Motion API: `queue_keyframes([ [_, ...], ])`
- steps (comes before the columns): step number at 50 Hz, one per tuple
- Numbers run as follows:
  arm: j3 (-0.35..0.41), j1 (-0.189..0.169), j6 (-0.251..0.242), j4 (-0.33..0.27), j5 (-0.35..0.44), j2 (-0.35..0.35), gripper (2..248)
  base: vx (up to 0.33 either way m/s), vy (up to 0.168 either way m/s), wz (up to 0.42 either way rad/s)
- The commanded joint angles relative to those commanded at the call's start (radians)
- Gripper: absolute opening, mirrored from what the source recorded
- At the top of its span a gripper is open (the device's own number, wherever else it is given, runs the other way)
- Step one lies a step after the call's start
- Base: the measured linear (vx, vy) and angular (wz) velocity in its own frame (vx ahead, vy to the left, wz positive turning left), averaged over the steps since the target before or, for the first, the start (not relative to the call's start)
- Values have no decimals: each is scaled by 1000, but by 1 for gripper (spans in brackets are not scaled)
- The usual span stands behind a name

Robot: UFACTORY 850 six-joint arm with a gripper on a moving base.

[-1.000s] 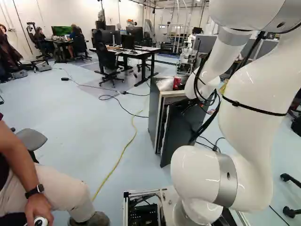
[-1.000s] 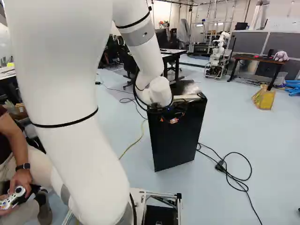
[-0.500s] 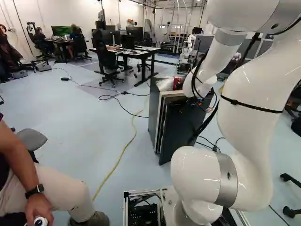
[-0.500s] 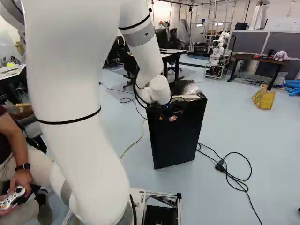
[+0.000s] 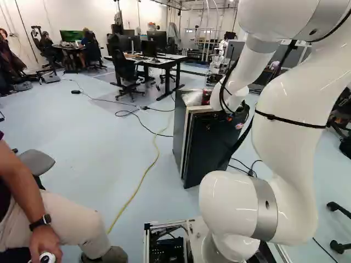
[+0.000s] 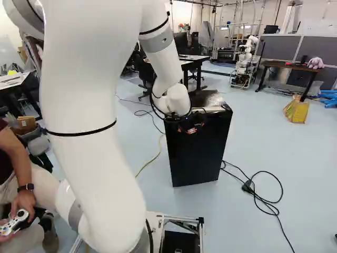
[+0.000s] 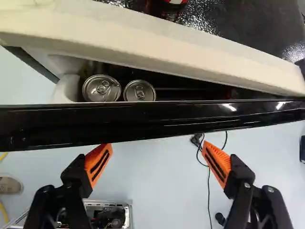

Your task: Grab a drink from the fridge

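I see the black fridge [image 5: 180,129] upright, its door [image 7: 143,123] ajar, two silver-topped cans [image 7: 101,88] standing side by side just inside.

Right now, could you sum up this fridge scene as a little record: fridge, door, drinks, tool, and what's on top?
fridge: dark cabinet standing on the floor ahead of the robot
door: black, slightly ajar
drinks: two can lids visible in the gap between door and cabinet
tool: open, orange pads apart, just outside the door
in the tool: nothing
on top: a red item
drink taken: not yet
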Motion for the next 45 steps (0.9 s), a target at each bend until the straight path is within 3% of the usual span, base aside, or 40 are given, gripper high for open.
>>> queue_keyframes([
  [45, -65, 48, 0, 68, 0, -52, 247, 0, 0, 0],
])
